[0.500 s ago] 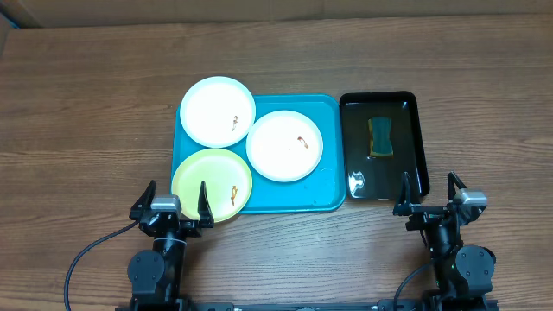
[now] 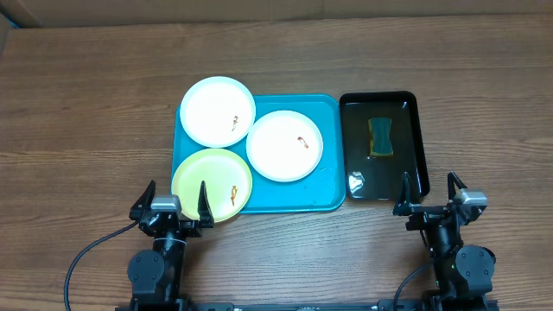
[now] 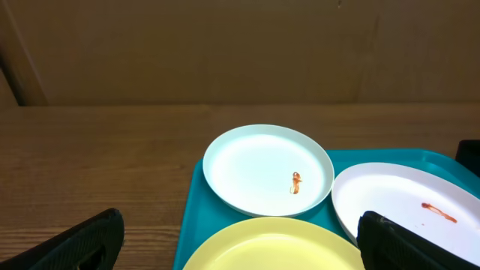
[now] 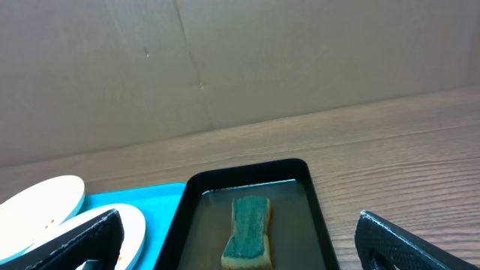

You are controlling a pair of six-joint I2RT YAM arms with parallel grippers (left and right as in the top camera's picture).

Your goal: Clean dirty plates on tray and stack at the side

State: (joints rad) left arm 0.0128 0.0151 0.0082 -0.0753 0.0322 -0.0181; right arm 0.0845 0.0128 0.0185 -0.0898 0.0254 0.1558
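Three plates lie on the turquoise tray (image 2: pixel 326 195): a white plate (image 2: pixel 217 111) at the back left, a second white plate (image 2: pixel 284 145) in the middle, and a yellow-green plate (image 2: pixel 212 184) at the front left. Each carries a small orange-brown smear. My left gripper (image 2: pixel 175 200) stands open at the tray's near left corner, just short of the yellow-green plate (image 3: pixel 270 247), holding nothing. In the left wrist view the back white plate (image 3: pixel 268 169) lies straight ahead. My right gripper (image 2: pixel 428 194) is open and empty too, near the front edge.
A glossy black tray (image 2: pixel 417 130) with shallow water sits right of the turquoise tray. A green-topped sponge (image 2: pixel 379 138) lies in it, straight ahead of my right gripper (image 4: pixel 244 251) in the right wrist view. Brown cardboard walls stand behind the wooden table (image 2: pixel 86 130).
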